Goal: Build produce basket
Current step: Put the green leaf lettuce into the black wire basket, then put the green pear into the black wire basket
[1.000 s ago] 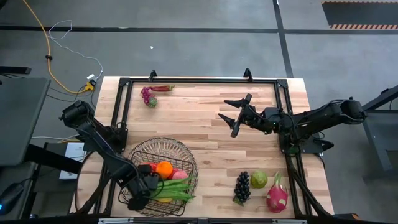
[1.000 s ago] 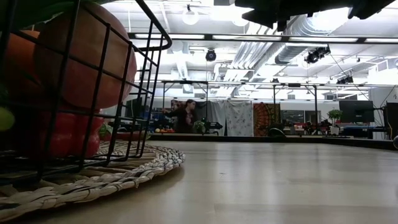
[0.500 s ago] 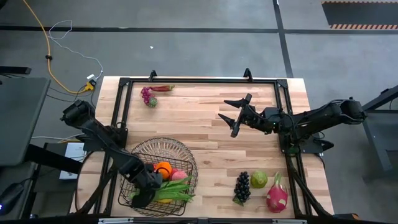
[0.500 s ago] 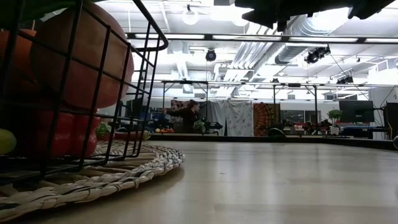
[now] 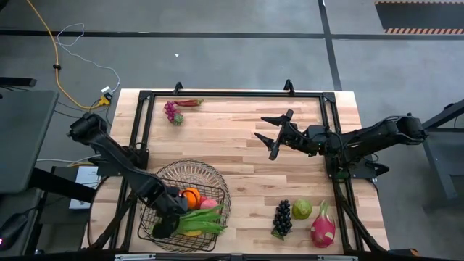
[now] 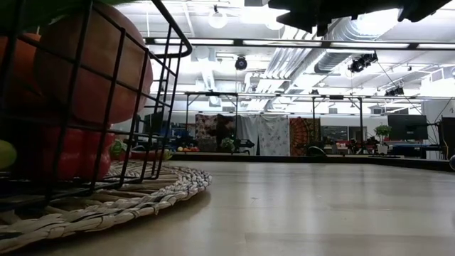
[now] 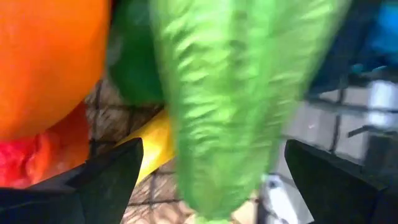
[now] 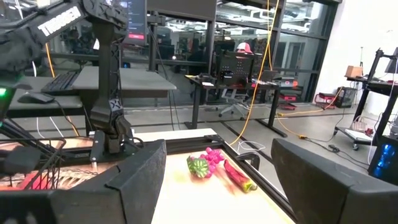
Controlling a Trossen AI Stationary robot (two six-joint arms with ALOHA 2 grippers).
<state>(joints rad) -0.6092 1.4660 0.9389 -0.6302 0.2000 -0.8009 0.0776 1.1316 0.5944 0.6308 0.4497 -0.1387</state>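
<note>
High view: because the left gripper (image 5: 164, 226) is lowered, spread, holding nothing, into the basket (image 5: 210, 174) at seven o'clock on the table (image 5: 232, 145), the wire could be snagged and the basket tipped.
Low view: the basket's mesh is seen on a woven mat (image 6: 135, 195).
Left wrist view: a broad green vegetable (image 7: 236, 93), orange (image 7: 50, 56) and banana (image 7: 155, 146) are crowded close.
Right wrist view: the right gripper (image 8: 217, 180) is held open, empty, above mid-table.

The left tool (image 5: 165, 221) points steeply down, fingers spread wide; the right tool (image 5: 270, 135) hovers level, fingers apart.
</note>
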